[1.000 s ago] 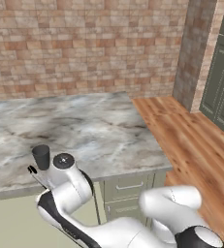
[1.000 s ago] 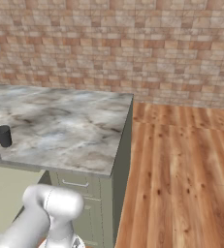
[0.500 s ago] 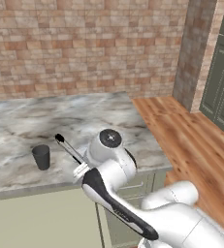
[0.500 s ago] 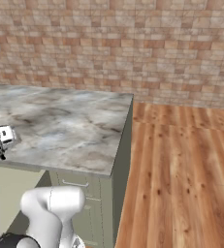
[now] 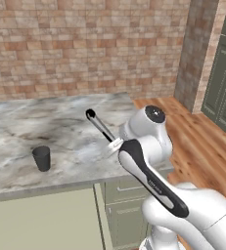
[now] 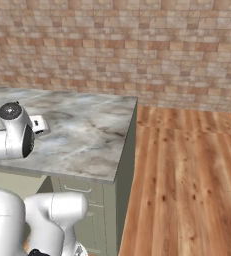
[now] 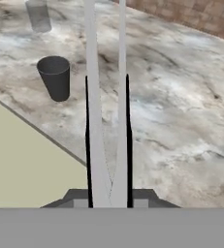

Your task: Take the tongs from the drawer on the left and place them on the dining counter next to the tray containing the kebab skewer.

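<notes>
Gripper [image 7: 108, 193] clamped on the tongs [image 7: 106, 97]. Hand view: the two dark finger tips [image 7: 88, 160] sit one each side of the tongs' pale metal arms, pressed against them near the joined end. Tongs run straight up that view from the grip, arms slightly spread toward the far end.

Left base view: tongs [image 5: 101, 126] stick out from the wrist toward upper left, black tip highest, held in the air above the marbled counter [image 5: 60, 132], not touching it. The fingers themselves are partly hidden behind the wrist there.

Counter is grey-white marble w/ sage-green cabinet fronts [image 5: 124, 205] under it. Right base view: same counter [image 6: 87, 135], its corner next to wood floor [image 6: 187, 175]; white wrist part at far left over the slab.

Dark grey cup [image 5: 41, 158] upright on counter near its front edge, well left of the tongs in the left base view. Hand view: same cup [image 7: 55, 77] left of the tongs, apart from them; a second, paler grey cup [image 7: 38, 14] farther back at top left, blurry.

Pale flat panel [image 7: 31, 164] at lower left of hand view, below the counter edge; can't tell what it is.

Brick wall [image 5: 85, 44] behind counter; dark green tall cabinet [image 5: 224, 78] at right.
</notes>
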